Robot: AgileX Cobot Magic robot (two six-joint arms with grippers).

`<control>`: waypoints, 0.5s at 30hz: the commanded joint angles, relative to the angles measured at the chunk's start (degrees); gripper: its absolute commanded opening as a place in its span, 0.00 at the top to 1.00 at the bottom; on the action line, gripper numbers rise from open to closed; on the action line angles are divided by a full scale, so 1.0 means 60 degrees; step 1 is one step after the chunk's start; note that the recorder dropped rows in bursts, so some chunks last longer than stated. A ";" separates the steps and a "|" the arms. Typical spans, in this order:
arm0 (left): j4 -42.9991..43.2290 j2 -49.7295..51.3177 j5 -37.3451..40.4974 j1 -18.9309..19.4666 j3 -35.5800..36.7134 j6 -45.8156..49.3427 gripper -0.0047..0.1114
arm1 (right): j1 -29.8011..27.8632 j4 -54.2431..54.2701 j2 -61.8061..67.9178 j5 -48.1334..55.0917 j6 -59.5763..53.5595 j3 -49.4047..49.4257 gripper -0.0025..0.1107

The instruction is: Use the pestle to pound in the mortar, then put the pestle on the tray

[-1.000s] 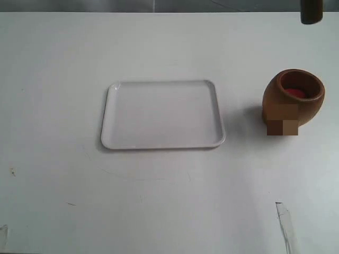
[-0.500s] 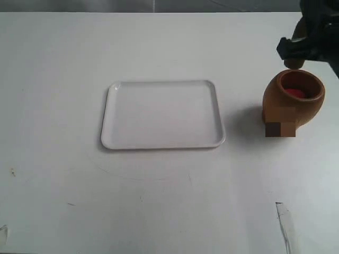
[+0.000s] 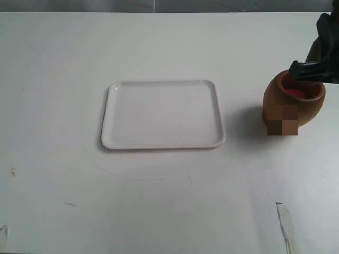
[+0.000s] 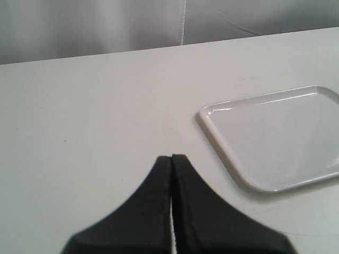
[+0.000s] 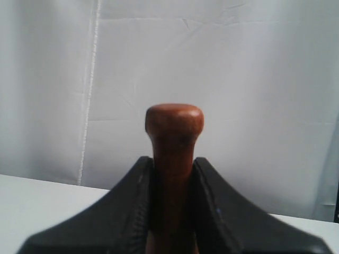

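Left end effector point(image 4: 171, 159), fingers pressed together and holding nothing, hangs over the white table point(image 3: 53, 79). A white tray point(image 3: 161, 114) lies flat on the table near its tips, not touching them, and well left of the right end effector point(image 5: 174, 161). The mortar point(image 3: 283, 100) stands just beneath that right end effector, which is clamped on the pestle point(image 5: 174, 120) below its knob, at the mortar's mouth; the pestle's lower end is hidden
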 commanded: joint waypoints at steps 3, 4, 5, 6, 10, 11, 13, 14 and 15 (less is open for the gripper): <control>-0.0070 -0.0012 -0.0029 -0.0074 0.0005 -0.0078 0.96 | -0.0068 0.0330 0.0724 -0.0193 -0.0525 -0.0029 0.98; -0.0070 -0.0012 -0.0029 -0.0074 0.0005 -0.0078 0.96 | -0.0068 0.0349 0.1014 -0.0193 -0.0525 -0.0107 0.98; -0.0070 -0.0012 -0.0029 -0.0074 0.0005 -0.0078 0.96 | -0.0068 0.0349 0.1260 -0.0193 -0.0565 -0.0204 0.98; -0.0070 -0.0012 -0.0029 -0.0074 0.0005 -0.0078 0.96 | -0.0068 0.0349 0.1584 -0.0193 -0.0565 -0.0325 0.98; -0.0070 -0.0012 -0.0029 -0.0074 0.0005 -0.0078 0.96 | -0.0068 0.0291 0.2766 -0.0193 -0.0423 -0.0740 0.98; -0.0070 -0.0012 -0.0029 -0.0074 0.0005 -0.0078 0.96 | -0.0068 0.0285 0.3053 -0.0193 -0.0314 -0.0783 0.98; -0.0070 -0.0012 -0.0029 -0.0074 0.0005 -0.0078 0.96 | -0.0068 0.0221 0.3617 -0.0193 -0.0130 -0.0783 0.98; -0.0070 -0.0012 -0.0029 -0.0074 0.0005 -0.0078 0.96 | -0.0068 0.0221 0.3885 -0.0193 -0.0130 -0.0783 0.98; -0.0070 -0.0012 -0.0029 -0.0074 0.0005 -0.0078 0.96 | -0.0068 0.0241 0.4132 -0.0193 -0.0130 -0.0783 0.98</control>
